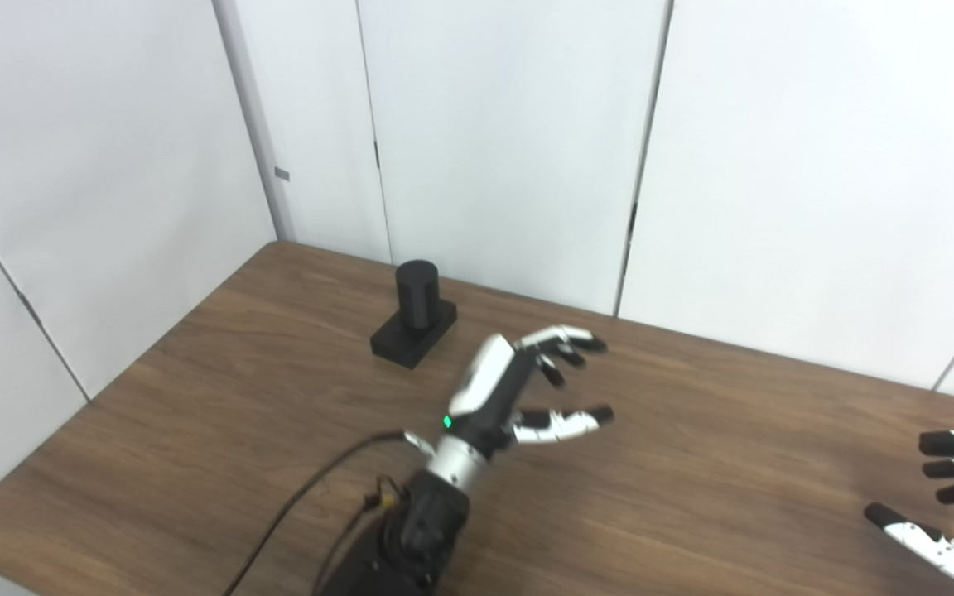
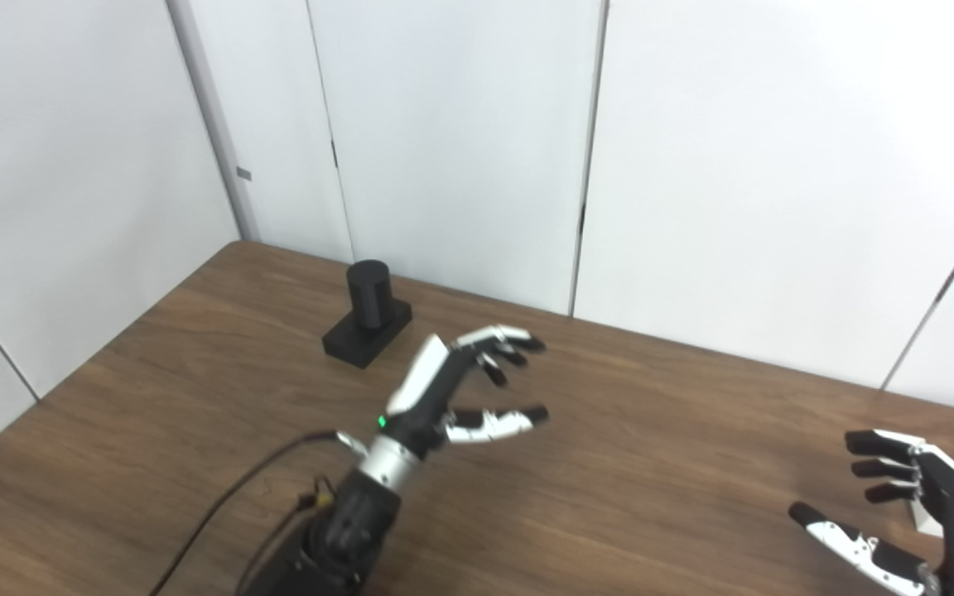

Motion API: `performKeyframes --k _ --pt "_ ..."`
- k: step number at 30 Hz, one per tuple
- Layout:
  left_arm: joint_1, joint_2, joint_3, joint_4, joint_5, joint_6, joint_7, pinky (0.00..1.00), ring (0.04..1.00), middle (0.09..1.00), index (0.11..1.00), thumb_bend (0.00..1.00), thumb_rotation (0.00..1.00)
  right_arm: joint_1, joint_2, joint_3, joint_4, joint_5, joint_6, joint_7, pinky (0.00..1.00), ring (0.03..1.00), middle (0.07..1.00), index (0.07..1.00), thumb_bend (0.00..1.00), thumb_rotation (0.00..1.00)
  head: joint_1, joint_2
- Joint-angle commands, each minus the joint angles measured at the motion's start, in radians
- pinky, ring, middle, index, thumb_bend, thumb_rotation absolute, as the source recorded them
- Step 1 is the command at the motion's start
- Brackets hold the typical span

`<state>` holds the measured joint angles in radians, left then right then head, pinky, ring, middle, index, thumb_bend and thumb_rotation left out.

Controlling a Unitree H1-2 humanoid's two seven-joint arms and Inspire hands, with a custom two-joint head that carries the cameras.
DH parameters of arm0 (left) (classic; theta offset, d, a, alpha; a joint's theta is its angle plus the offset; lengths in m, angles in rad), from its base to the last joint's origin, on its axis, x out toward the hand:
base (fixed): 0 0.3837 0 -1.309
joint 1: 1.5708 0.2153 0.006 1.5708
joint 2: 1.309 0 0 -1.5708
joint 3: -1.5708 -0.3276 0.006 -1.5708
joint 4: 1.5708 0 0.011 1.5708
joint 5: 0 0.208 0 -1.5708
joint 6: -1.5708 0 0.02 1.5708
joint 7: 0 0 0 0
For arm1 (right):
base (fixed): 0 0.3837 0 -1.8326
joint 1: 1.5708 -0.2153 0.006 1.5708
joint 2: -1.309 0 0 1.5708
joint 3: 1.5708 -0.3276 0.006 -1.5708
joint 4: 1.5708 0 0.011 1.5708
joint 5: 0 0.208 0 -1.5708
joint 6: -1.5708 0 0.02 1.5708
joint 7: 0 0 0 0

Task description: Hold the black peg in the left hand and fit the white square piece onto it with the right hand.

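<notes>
Near the back left corner of the brown wood-grain worktop (image 1: 692,463), the black cylindrical peg on its black square base (image 1: 415,319) is seen standing upright, untouched. The left hand (image 1: 518,385) is held above the worktop, just right of the peg, fingers (image 1: 568,338) spread and empty. The right hand (image 2: 916,513) is shown at the right edge, likewise open and empty.

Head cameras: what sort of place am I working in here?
Probably a lab or test cell, not a home. A bare wooden table stands in a corner of plain white panel walls, and the only things on it are the black peg on its base and the white square piece. Both hands, left and right, are open.
</notes>
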<state>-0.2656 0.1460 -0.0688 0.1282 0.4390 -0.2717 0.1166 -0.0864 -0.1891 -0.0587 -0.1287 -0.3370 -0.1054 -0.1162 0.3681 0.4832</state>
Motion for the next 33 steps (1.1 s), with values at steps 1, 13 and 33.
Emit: performKeyframes --k 1,13,33 --pt "-0.057 0.017 0.011 -0.057 0.021 0.021 0.008 0.51 0.685 0.742 0.692 0.71 0.19 -0.026 -0.01 -0.012 -0.033 0.005 0.0 -0.004 0.48 0.587 0.633 0.609 0.63 0.0 0.003 0.0" --pt "-0.058 0.051 0.093 -0.093 0.098 0.13 0.1 0.53 0.711 0.789 0.753 0.75 0.22 -0.032 -0.013 -0.017 -0.042 0.003 0.014 0.002 0.47 0.579 0.633 0.608 0.62 0.0 0.017 -0.004" --pt "-0.14 0.184 0.117 -0.017 0.216 0.255 0.171 0.82 0.93 0.912 0.841 0.83 0.31 -0.033 -0.006 -0.013 -0.059 0.002 0.032 0.007 0.47 0.582 0.633 0.609 0.61 0.0 0.027 -0.009"
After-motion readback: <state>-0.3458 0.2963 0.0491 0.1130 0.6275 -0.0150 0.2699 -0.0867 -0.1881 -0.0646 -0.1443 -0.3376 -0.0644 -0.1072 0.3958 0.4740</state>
